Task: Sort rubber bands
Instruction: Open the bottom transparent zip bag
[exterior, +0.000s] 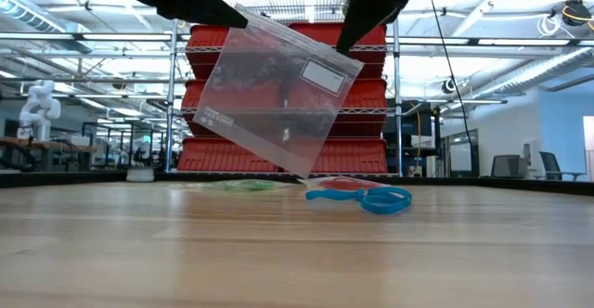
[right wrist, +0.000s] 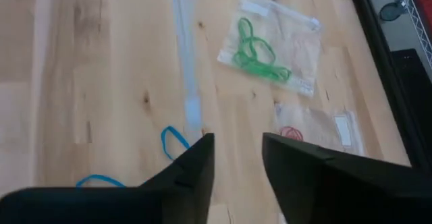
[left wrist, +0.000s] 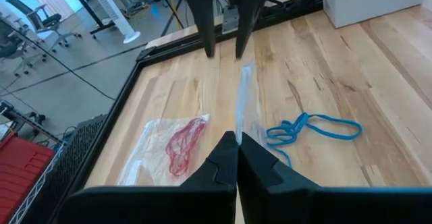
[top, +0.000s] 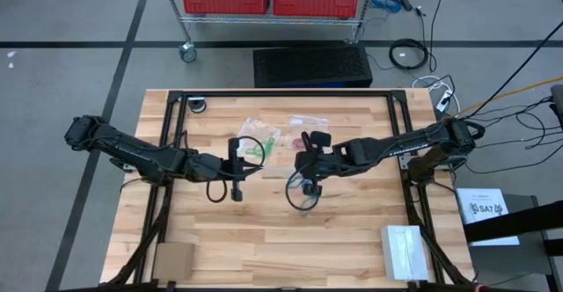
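Note:
An empty clear zip bag (exterior: 274,95) hangs tilted above the table's middle between my two grippers. My left gripper (left wrist: 237,140) (top: 236,164) is shut on it. My right gripper (right wrist: 236,153) (exterior: 348,41) is open at the bag's other upper corner, and the bag's edge (right wrist: 192,109) ends just beside one finger. Loose blue rubber bands (exterior: 367,198) (left wrist: 310,129) lie on the wood under the bag. Green bands (right wrist: 256,52) (top: 255,147) and red bands (left wrist: 185,140) (top: 303,125) lie inside two other clear bags flat on the table, farther back. My left gripper pinches the bag's upper corner (exterior: 239,13) between its two fingers, with the edge (left wrist: 237,133) running straight out from them. The bag hangs tilted below, lifted clear, its lowest corner (exterior: 302,171) above the wood. My right gripper's fingertip (exterior: 345,46) stands at the bag's zip edge; whether it touches, I cannot tell.
A white box (top: 405,252) sits at the table's near right corner and a brown card (top: 173,259) at the near left. A black frame rail (top: 281,92) runs round the table. Red bins (exterior: 278,150) stand on a shelf beyond the far edge.

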